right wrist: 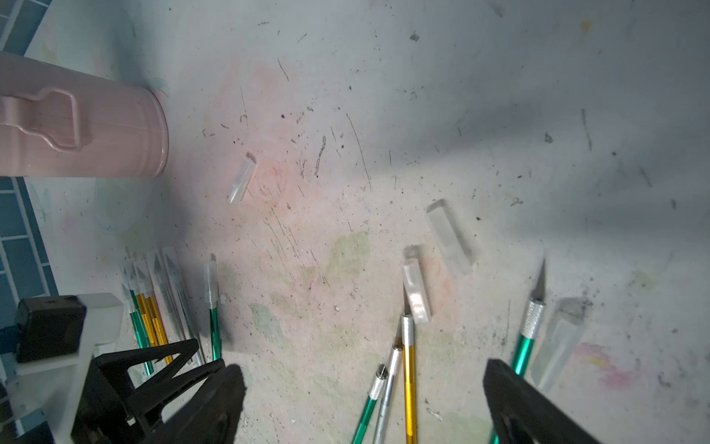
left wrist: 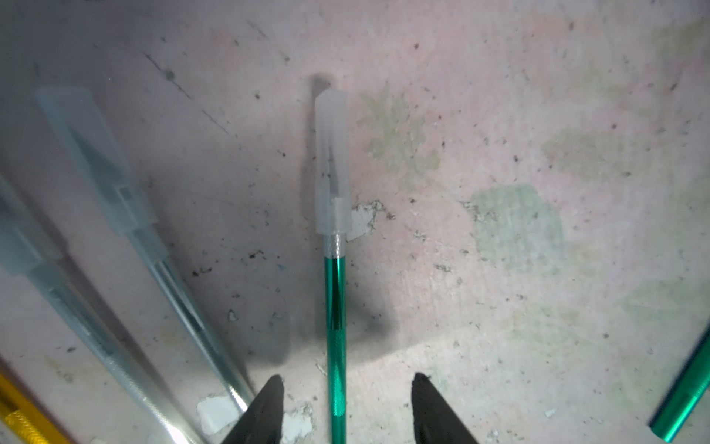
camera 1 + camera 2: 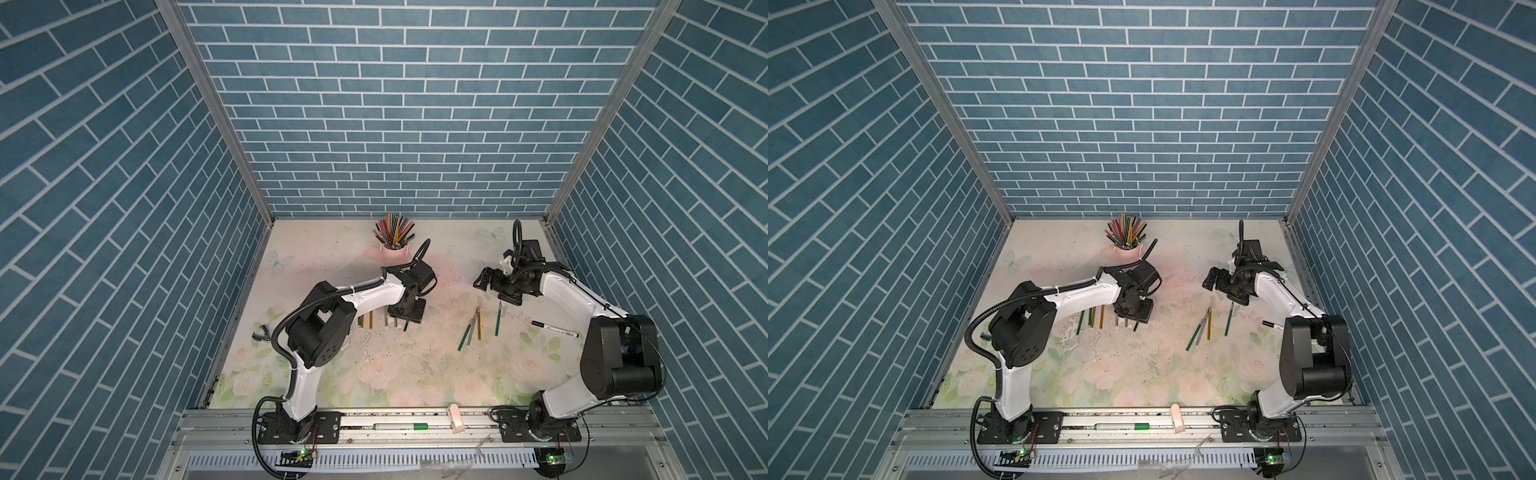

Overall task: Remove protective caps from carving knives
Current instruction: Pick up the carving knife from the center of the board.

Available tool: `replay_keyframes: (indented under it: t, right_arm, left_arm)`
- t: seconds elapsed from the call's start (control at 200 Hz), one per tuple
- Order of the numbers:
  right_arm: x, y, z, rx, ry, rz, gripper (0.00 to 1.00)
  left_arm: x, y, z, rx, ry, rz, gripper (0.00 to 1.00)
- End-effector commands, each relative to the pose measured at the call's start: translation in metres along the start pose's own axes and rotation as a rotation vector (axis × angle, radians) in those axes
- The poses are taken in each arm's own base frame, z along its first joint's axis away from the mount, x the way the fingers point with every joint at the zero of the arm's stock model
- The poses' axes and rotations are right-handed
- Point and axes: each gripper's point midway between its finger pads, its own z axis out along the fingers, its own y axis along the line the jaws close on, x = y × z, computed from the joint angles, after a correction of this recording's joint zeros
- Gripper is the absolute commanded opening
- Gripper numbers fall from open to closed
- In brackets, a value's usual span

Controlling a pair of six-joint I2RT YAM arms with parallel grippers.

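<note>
My left gripper [image 2: 347, 378] is open, its fingers straddling the handle of a green carving knife [image 2: 335, 307] that lies on the mat, with a gap on each side. A whitish protective cap [image 2: 332, 165] covers that knife's blade. Beside it lie several capped knives [image 3: 365, 322], silver, gold and green. My right gripper [image 1: 361, 367] hangs wide open and holds nothing. Below it lie bare-bladed knives: a gold one [image 1: 409, 369], a silver one [image 1: 388, 380] and two green ones [image 1: 524, 346]. Loose caps [image 1: 449, 238] are scattered round them, one farther off [image 1: 241, 178].
A pink cup of coloured pencils [image 3: 394, 239] stands at the back behind the left arm. A white marker with a black cap [image 3: 555, 330] lies near the right arm's elbow. A green-capped marker [image 3: 401, 426] and a pink piece [image 3: 456, 417] rest on the front rail.
</note>
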Motion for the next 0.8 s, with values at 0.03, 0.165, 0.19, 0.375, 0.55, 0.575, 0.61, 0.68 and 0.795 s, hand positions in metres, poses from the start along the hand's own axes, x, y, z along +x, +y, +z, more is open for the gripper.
replay_keyframes:
  t: [0.03,0.165,0.19,0.375,0.55,0.575,0.61,0.68,0.795]
  right_arm:
    - [0.004,0.0,0.002,-0.017,0.016,0.027,0.98]
    - [0.004,0.0,0.002,-0.024,0.013,0.034,0.98]
    - [0.004,-0.001,0.002,-0.024,0.011,0.038,0.98]
    - [0.005,-0.004,0.001,-0.029,0.01,0.053,0.98]
    - [0.005,-0.005,0.0,-0.037,0.009,0.062,0.98]
    - [0.004,-0.004,0.0,-0.039,0.008,0.062,0.98]
    - [0.004,-0.004,0.0,-0.043,0.006,0.063,0.98]
    - [0.004,-0.004,0.0,-0.046,0.007,0.066,0.98]
    - [0.003,-0.003,0.0,-0.054,0.009,0.07,0.98]
  left_arm:
    - [0.007,0.003,0.008,-0.034,0.03,0.007,0.51]
    - [0.01,0.002,0.012,-0.036,0.041,0.012,0.5]
    - [0.011,0.002,0.013,-0.038,0.045,0.013,0.49]
    - [0.015,0.002,0.017,-0.042,0.057,0.014,0.47]
    - [0.02,0.004,0.017,-0.071,0.077,0.019,0.37]
    - [0.021,0.004,0.017,-0.076,0.08,0.02,0.36]
    - [0.022,0.004,0.017,-0.081,0.083,0.022,0.34]
    - [0.023,0.005,0.017,-0.094,0.084,0.021,0.29]
    - [0.023,0.004,0.019,-0.107,0.091,0.022,0.17]
